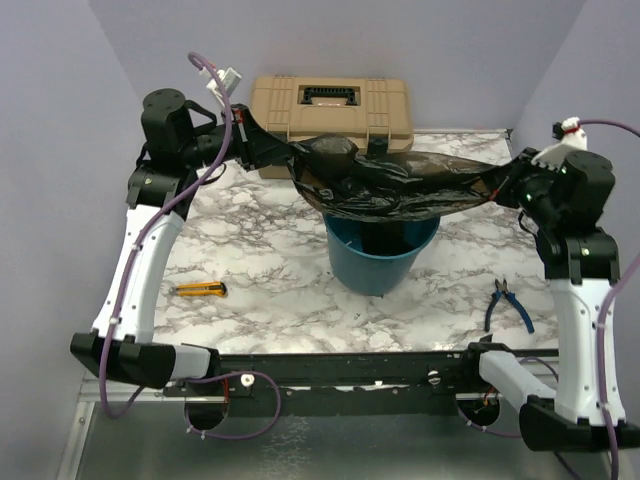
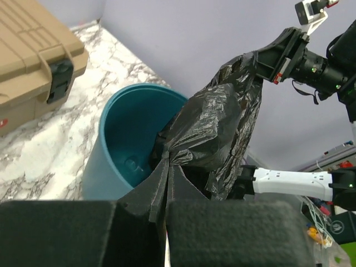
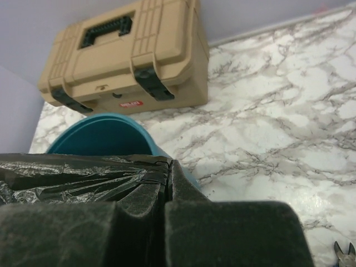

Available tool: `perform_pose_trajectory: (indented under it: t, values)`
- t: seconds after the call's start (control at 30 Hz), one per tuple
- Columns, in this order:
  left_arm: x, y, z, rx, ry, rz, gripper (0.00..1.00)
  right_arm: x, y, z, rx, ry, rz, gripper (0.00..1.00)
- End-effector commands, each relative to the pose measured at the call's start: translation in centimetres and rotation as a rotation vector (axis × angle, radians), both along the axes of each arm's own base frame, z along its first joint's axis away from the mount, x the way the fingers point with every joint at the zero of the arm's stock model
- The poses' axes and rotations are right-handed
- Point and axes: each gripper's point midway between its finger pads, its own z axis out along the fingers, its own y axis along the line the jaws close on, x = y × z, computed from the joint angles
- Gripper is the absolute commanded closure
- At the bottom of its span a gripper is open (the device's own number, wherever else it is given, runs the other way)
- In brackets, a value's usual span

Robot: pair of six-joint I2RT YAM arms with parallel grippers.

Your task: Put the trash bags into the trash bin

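A glossy black trash bag (image 1: 395, 185) hangs stretched between both grippers over the round teal trash bin (image 1: 378, 265), and its sagging middle covers only part of the bin's mouth. My left gripper (image 1: 283, 155) is shut on the bag's left end, and my right gripper (image 1: 503, 185) is shut on its right end. In the left wrist view the left gripper (image 2: 167, 167) pinches a bunched fold of the bag (image 2: 217, 128) beside the bin's open top (image 2: 125, 139). In the right wrist view the right gripper (image 3: 171, 166) clamps the flat edge of the bag (image 3: 72, 178) above the bin's rim (image 3: 105, 125).
A tan toolbox (image 1: 330, 105) with black latches stands behind the bin against the back wall. A yellow utility knife (image 1: 203, 289) lies on the marble table at the front left. Blue-handled pliers (image 1: 510, 305) lie at the front right.
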Motion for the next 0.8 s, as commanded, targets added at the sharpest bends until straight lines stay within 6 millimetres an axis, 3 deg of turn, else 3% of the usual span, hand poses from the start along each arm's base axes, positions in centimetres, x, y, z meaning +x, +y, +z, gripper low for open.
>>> perform_pose_trajectory:
  t: [0.0,0.27,0.43,0.53,0.77]
  values:
    - [5.5,-0.1,-5.2,0.052,0.117,0.065,1.0,5.0,-0.6,-3.6,-0.015,0.082,-0.01,1.0]
    - [12.6,-0.3,-11.4,0.115,0.233,0.141,1.0,11.7,-0.6,-8.5,-0.004,0.189,0.022,0.99]
    - [14.4,0.0,-13.4,0.127,0.277,0.169,1.0,13.5,-0.6,-10.9,0.022,0.246,0.049,0.99]
    - [13.7,0.5,-16.0,0.146,0.34,0.165,1.0,13.0,-0.5,-13.0,0.028,0.297,0.062,1.0]
    - [8.8,1.9,-21.0,0.211,0.44,0.157,1.0,9.5,0.4,-17.1,0.035,0.383,0.114,0.99]
